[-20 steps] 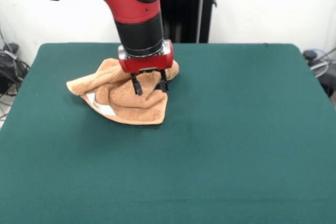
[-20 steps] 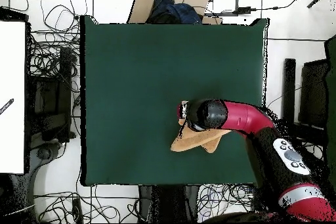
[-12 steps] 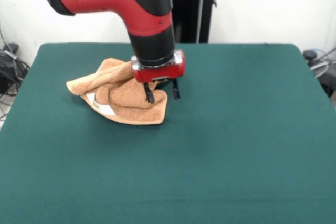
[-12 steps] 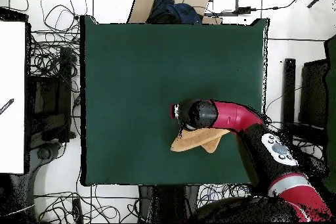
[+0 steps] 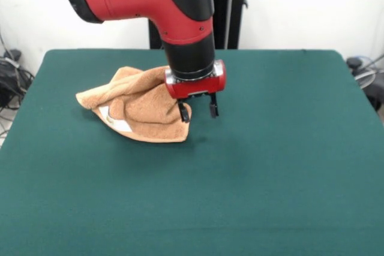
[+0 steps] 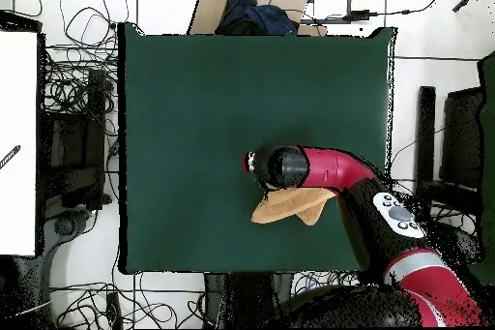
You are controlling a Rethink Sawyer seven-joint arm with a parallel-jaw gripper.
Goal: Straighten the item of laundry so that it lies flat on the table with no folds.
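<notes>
The item of laundry [image 5: 141, 109] is an orange-tan towel lying crumpled in a heap with several folds on the left far part of the green table [image 5: 270, 154]. A white label [image 5: 117, 123] shows at its front left edge. My gripper [image 5: 198, 111] hangs low just past the towel's right edge, open, with nothing between its fingers. One finger [image 5: 183, 113] is at the towel's right corner. In the overhead view the red arm [image 6: 329, 166] covers the gripper and part of the towel [image 6: 280, 207], which lies near the table's [image 6: 193, 104] bottom edge.
Tangled cables [image 6: 77, 104] lie on the floor left of the table in the overhead view, beside a white surface [image 6: 17, 142]. A cardboard box [image 6: 253, 2] stands past the table's top edge. A black stand [image 5: 225, 7] rises behind the table.
The gripper has come off the towel's top fold, stayed open and moved right in the front view to the towel's right edge. The towel's visible folds have not moved.
</notes>
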